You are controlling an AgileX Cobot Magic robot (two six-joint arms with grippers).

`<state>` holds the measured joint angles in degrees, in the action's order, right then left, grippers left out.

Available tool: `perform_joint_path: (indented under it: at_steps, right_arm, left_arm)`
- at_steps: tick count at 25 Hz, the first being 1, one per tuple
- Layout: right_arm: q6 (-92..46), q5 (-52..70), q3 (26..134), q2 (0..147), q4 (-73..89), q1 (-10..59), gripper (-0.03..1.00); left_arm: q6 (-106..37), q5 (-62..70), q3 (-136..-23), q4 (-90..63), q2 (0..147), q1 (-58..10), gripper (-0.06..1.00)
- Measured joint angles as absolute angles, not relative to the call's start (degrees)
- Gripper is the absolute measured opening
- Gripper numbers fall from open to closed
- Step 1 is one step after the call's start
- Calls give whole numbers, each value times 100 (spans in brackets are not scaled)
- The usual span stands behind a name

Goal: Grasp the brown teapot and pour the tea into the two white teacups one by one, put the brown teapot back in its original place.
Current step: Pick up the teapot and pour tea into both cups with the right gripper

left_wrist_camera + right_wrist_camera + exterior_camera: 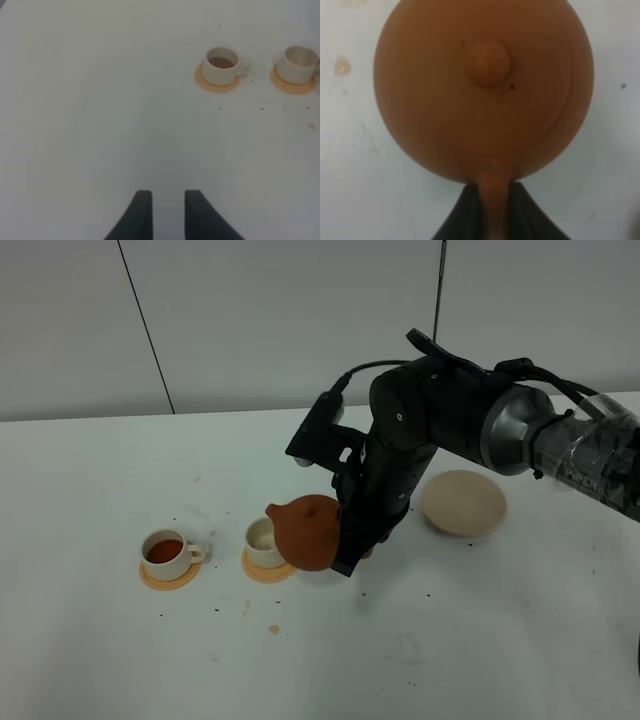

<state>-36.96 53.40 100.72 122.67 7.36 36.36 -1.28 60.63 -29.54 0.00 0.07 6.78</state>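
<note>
While my right gripper [495, 207] clamps the brown teapot [308, 530], spout [273, 510] beside the empty teacup [262, 538] | left gripper [167, 202] partly open, holding nothing

The wrist view crops the brown teapot [480, 90]'s handle [495, 212].

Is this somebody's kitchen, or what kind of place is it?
Probably a robot lab or test room, not a kitchen: there is a plain white table, blank pale wall panels behind it, and a big black robot arm holding a brown teapot.
</note>
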Motion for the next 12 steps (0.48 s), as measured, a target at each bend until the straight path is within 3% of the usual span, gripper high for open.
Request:
perform_joint_path:
  at_steps: [12]
  right_arm:
    - [-3696, 5362, 10066, 12267, 750, 3580, 9]
  left_arm:
    - [-128, 6063, -2954, 0, 7, 678, 23]
